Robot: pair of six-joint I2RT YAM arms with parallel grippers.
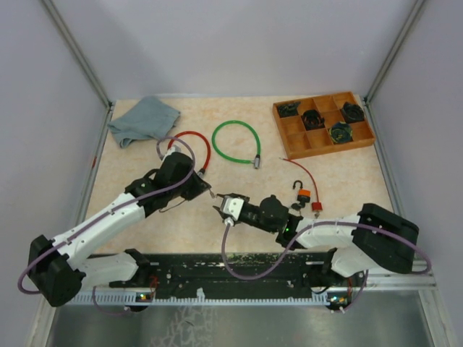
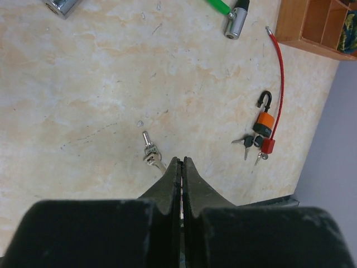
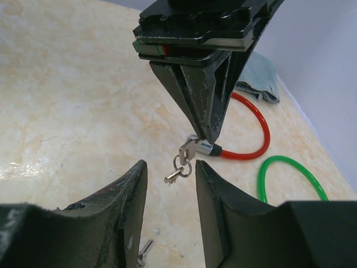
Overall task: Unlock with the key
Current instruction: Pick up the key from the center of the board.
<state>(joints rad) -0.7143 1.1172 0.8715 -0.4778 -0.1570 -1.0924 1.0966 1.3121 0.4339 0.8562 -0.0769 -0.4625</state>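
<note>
Closest to the arm bases, the two tools meet tip to tip above the worktop [image 1: 239,184]. The left tool [image 2: 179,161] has its fingers pressed together on a bunch of two keys [image 3: 187,149] joined by one ring, with one key pinched at the tip and the other dangling. The right tool [image 3: 170,164] is spread, and the dangling key shows in the gap between its two fingers. To the right lies one orange padlock [image 2: 264,121] at the end of one thin red cable [image 2: 268,146]; a few loose keys, too small to count, lie beside it. Further back are one red cable loop [image 3: 265,127], its metal end just beside the left tool, and one green cable loop [image 1: 236,122]. At the far edge sit one grey cloth [image 1: 145,119] and one wooden tray [image 1: 329,150] with eight compartments, four of them holding dark bundles.
</note>
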